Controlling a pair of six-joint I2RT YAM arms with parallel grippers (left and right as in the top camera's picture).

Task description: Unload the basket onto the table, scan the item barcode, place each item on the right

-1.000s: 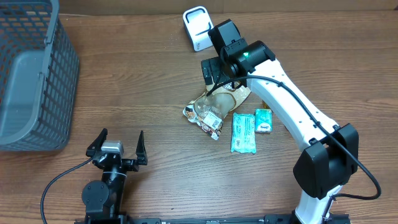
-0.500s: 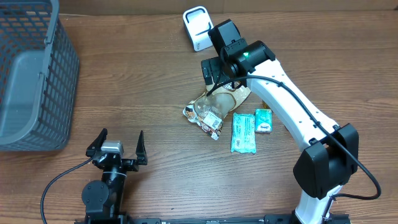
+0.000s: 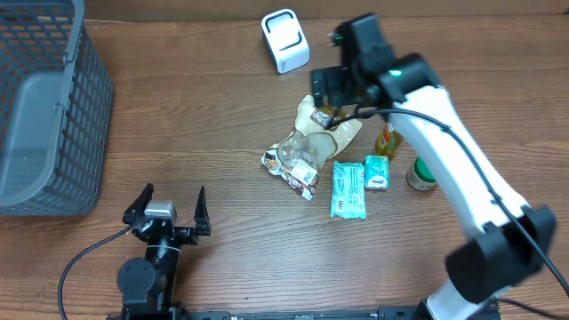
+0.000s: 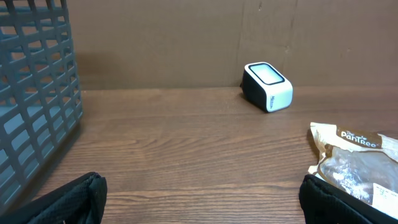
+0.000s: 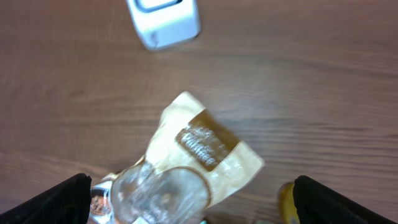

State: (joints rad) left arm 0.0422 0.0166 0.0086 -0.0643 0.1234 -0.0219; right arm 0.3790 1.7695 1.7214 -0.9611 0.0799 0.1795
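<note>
Both apart (empty): left gripper (image 3: 173,197), right gripper (image 3: 327,93) | right shifted rightward — above snack bag (image 3: 311,147)

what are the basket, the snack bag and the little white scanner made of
Basket: likely moulded plastic, matte grey, judging by its even open grid.
Snack bag: thin plastic film, glossy and crinkled, with a clear window.
Scanner: probably hard plastic, a smooth white shell with rounded corners.
</note>
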